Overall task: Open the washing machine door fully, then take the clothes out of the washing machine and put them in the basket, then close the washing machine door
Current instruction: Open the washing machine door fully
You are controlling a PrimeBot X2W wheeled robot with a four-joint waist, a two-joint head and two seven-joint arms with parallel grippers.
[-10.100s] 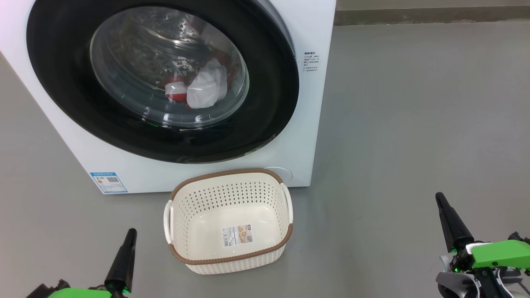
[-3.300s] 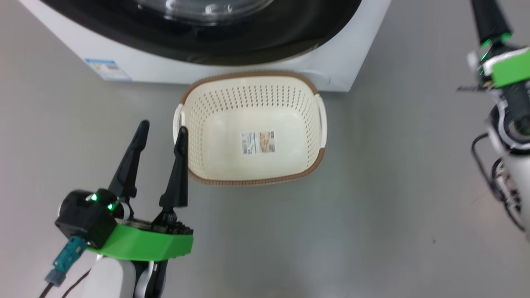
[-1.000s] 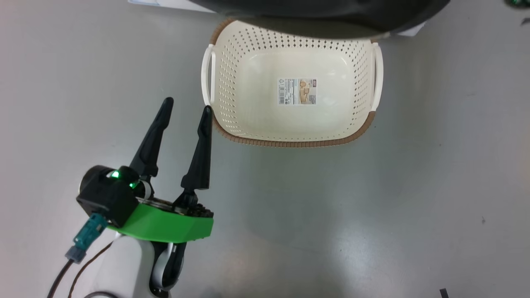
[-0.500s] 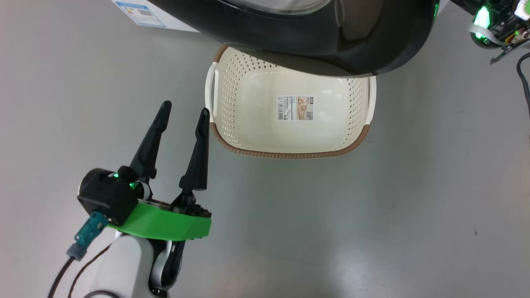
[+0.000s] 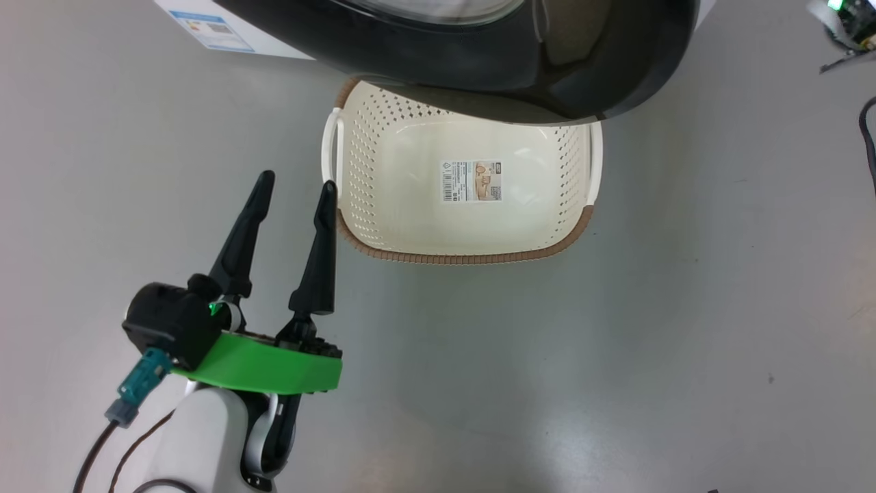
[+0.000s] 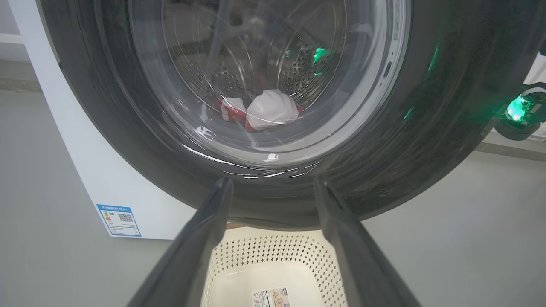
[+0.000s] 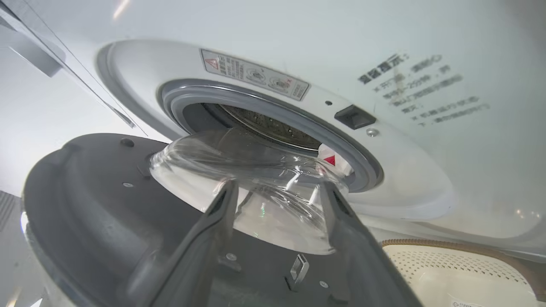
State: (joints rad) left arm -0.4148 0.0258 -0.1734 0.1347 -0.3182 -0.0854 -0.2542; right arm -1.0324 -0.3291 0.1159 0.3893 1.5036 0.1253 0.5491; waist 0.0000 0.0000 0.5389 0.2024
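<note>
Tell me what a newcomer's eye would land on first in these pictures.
The big glossy black washing machine door dominates the top of the head view, swung partly open over the far end of the empty cream basket. Through its glass, the left wrist view shows red and white clothes inside. At the lower left of the head view, the left end effector, on a bright green mount, is open beside the basket.

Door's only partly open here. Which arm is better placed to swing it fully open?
Right. The right gripper is open and faces the door's inner side, so it could probably push it wider. The left gripper hangs by the basket, in front of the door's outer face.
</note>
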